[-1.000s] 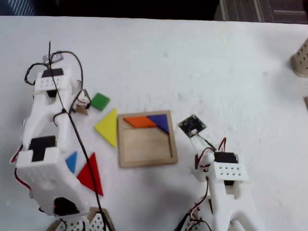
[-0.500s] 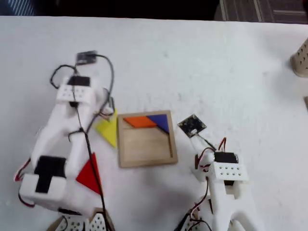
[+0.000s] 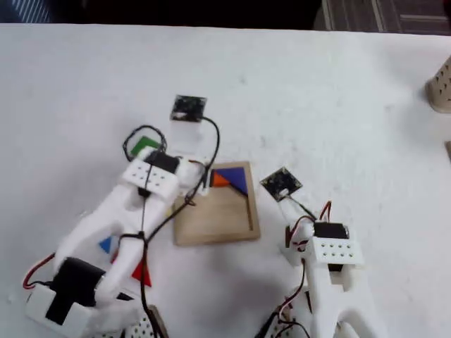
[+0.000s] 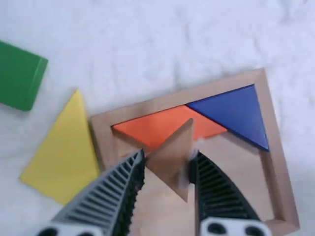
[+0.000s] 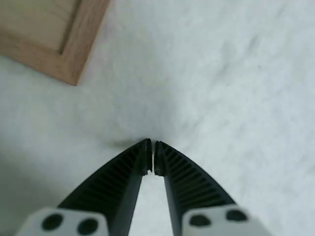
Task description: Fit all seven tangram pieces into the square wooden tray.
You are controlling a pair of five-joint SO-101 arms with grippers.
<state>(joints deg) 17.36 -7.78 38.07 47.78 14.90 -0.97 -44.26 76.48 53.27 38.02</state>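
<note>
- Progress, judged from how the pieces lie: two of the seven sit in the tray, one is in a grasp, and four wait outside on the worktop (image 3: 317,91).
- At the left, the small blue triangle (image 3: 106,244) and the red triangle (image 3: 141,271) lie on the worktop, partly under the left arm and well apart from the tray.
- The green square (image 3: 146,145) lies farther back, also apart from the tray. The yellow triangle (image 4: 64,155) lies just beside the tray's left rim.
- The left tool (image 4: 167,157) is clenched on a tan triangle (image 4: 172,145). It holds the piece roughly flat above the tray, at the near edge of the orange piece. It cannot be told whether the tan triangle touches the tray floor.
- The square wooden tray (image 3: 218,238) holds the orange piece (image 3: 220,179) and the dark blue triangle (image 3: 236,181). They touch, side by side along the far rim. The rest of the floor shows bare wood, so most of the fitting remains.
- The right tool (image 5: 151,157) is closed on nothing, its tips together. It hangs over the worktop near a corner of the tray.
</note>
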